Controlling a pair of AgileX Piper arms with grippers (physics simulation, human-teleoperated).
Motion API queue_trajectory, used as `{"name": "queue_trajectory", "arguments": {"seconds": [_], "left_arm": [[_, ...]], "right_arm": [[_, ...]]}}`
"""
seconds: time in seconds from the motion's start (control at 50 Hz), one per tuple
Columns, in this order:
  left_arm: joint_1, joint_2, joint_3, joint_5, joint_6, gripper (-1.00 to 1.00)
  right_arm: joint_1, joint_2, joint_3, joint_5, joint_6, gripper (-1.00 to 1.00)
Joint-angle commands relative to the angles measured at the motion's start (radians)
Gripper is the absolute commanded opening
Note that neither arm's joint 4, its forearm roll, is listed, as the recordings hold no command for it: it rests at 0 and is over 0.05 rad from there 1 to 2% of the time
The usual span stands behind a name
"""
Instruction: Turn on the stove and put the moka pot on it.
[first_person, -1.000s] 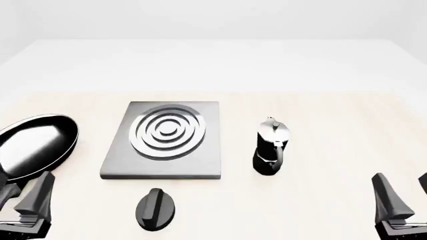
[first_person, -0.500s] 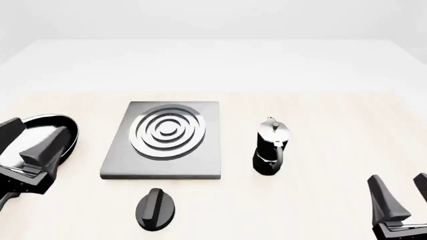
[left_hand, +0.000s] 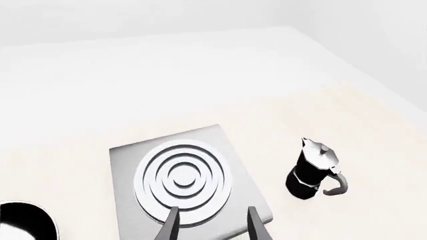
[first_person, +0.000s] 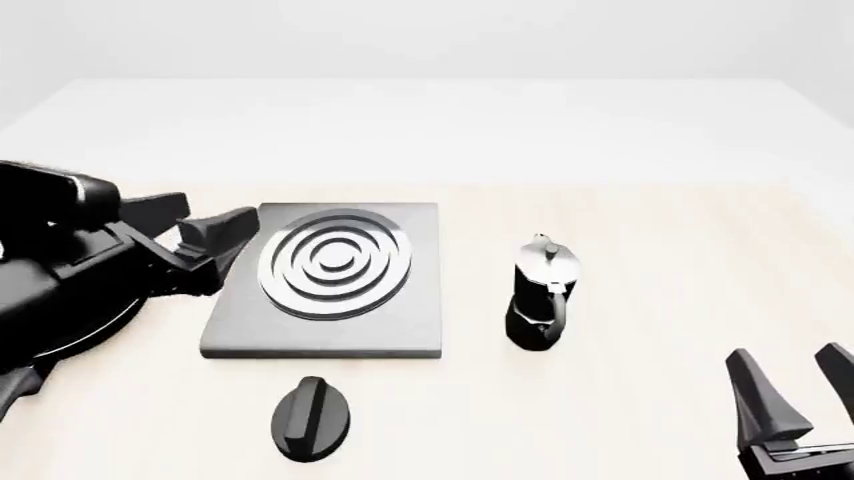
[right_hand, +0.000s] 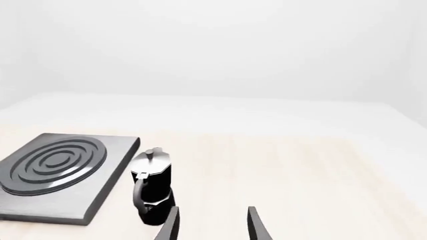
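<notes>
We see the flat square dark-grey metal stove (first_person: 324, 285) with its concentric silver ring burner lying on the pale wooden desk (first_person: 641, 230), left of centre in the front view. Its separate black oval knob (first_person: 310, 418) lies on the desk just in front of the slab, apart from it. The small faceted moka pot (first_person: 541, 293), black below and silver above with a knobbed lid, stands upright on the desk to the right of the stove, not touching it.

Our left gripper (first_person: 214, 230) hangs above the stove's left edge, its fingers spread and holding nothing; in the left wrist view both fingertips (left_hand: 171, 225) frame the burner rings. Beneath that arm a shiny black frying pan (first_person: 67, 330) is mostly hidden. Our right gripper (first_person: 798, 385) sits low at the front right, well apart from the moka pot, its fingers parted and empty.
</notes>
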Motion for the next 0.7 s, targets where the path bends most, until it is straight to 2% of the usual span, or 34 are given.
{"name": "queue_trajectory", "arguments": {"seconds": [0.02, 0.08, 0.12, 0.2, 0.28, 0.4, 0.44, 0.5, 0.56, 0.62, 0.64, 0.7], "left_arm": [[-0.047, 0.151, -0.050, -0.003, -0.101, 1.00], [-0.062, 0.190, -0.056, -0.005, -0.147, 1.00], [-0.053, 0.212, -0.056, -0.003, -0.152, 1.00], [-0.058, 0.241, -0.058, 0.001, -0.148, 1.00], [-0.056, 0.265, -0.057, 0.014, -0.100, 1.00], [-0.101, 0.335, -0.059, 0.032, -0.163, 1.00], [-0.071, 0.332, -0.054, 0.047, -0.149, 1.00], [-0.092, 0.358, -0.058, 0.053, -0.165, 1.00], [-0.075, 0.374, -0.053, 0.061, -0.135, 1.00], [-0.140, 0.428, -0.059, 0.048, -0.163, 1.00], [-0.129, 0.422, -0.056, 0.049, -0.131, 1.00], [-0.140, 0.449, -0.051, 0.045, -0.157, 1.00]], "right_arm": [[0.006, -0.019, 0.000, 0.018, 0.003, 1.00], [0.004, -0.033, 0.000, 0.030, 0.008, 1.00], [0.006, -0.041, 0.000, 0.038, 0.009, 1.00], [0.010, -0.046, 0.000, 0.044, 0.011, 1.00], [0.009, -0.047, 0.000, 0.045, 0.017, 1.00], [0.008, -0.042, 0.000, 0.043, 0.017, 1.00], [0.010, -0.043, 0.000, 0.041, 0.019, 1.00], [0.013, -0.043, 0.000, 0.040, 0.020, 1.00], [0.011, -0.048, 0.000, 0.043, 0.021, 1.00], [0.007, -0.048, 0.000, 0.042, 0.020, 1.00], [0.006, -0.048, 0.000, 0.042, 0.020, 1.00], [0.003, -0.046, 0.000, 0.040, 0.022, 1.00]]}}
